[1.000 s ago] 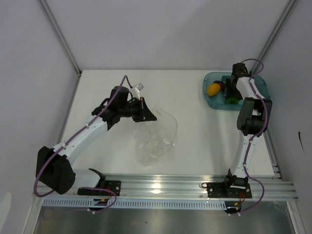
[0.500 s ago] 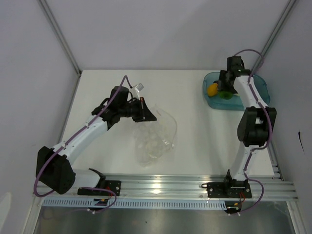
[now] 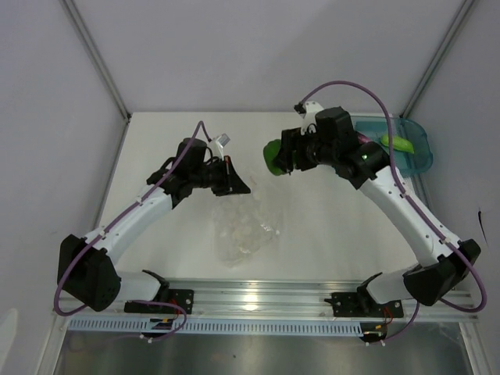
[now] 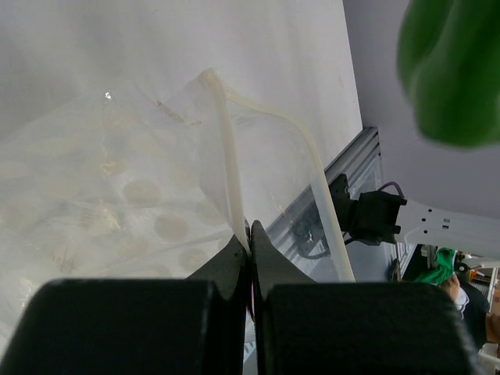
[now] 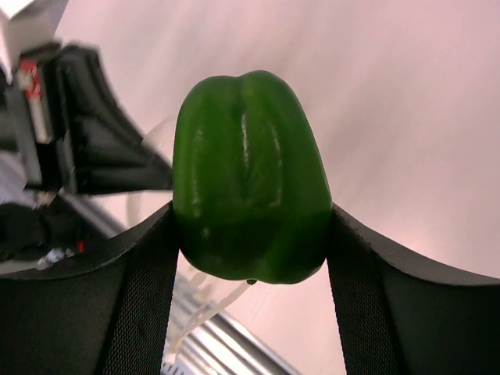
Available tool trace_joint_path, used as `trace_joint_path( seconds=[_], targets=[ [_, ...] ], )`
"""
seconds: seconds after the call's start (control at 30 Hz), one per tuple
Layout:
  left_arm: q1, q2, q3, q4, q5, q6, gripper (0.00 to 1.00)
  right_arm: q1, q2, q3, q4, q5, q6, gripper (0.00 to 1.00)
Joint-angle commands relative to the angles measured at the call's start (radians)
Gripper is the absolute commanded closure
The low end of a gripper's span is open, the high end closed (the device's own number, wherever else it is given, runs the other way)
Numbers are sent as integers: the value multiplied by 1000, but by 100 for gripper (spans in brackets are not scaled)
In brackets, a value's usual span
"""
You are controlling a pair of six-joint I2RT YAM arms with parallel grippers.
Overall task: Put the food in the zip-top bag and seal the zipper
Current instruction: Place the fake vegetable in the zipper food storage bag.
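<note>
The clear zip-top bag [image 3: 246,226] lies crumpled on the white table, its mouth held up. My left gripper [image 3: 236,181] is shut on the pale zipper strip [image 4: 226,156] at the rim, and the bag [image 4: 117,195] spreads out below the left gripper [image 4: 250,230]. The dark-green pepper [image 3: 273,156] hangs above the table just right of the bag's mouth, with my right gripper [image 3: 280,156] shut on it. In the right wrist view the pepper [image 5: 250,180] fills the gap between both pads of the right gripper [image 5: 251,215]. It also shows at the upper right as the pepper [image 4: 453,70]. A light-green piece [image 3: 398,143] lies in the tray.
The teal tray [image 3: 418,152] stands at the back right, partly behind my right arm. An aluminium rail [image 3: 258,301] runs along the near edge. Grey walls close in the table's back and sides.
My right arm has swung left from the teal tray, carrying the green pepper over to the bag's mouth. The left arm and the bag have stayed put.
</note>
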Motion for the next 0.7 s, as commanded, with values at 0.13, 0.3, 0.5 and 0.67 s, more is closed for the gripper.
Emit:
trace_joint_path(
  seconds=[0.13, 0.3, 0.5, 0.67],
  targets=[
    [4, -24, 36, 14, 6, 0, 99, 130, -60, -147, 14, -104, 56, 91],
    [4, -42, 30, 8, 0, -4, 99, 173, -89, -221, 47, -119, 82, 92],
    [4, -62, 20, 14, 4, -20, 99, 210, -81, -249, 61, -146, 90, 54],
    [2, -85, 10, 12, 6, -21, 99, 218, -81, -227, 46, -64, 82, 1]
  ],
)
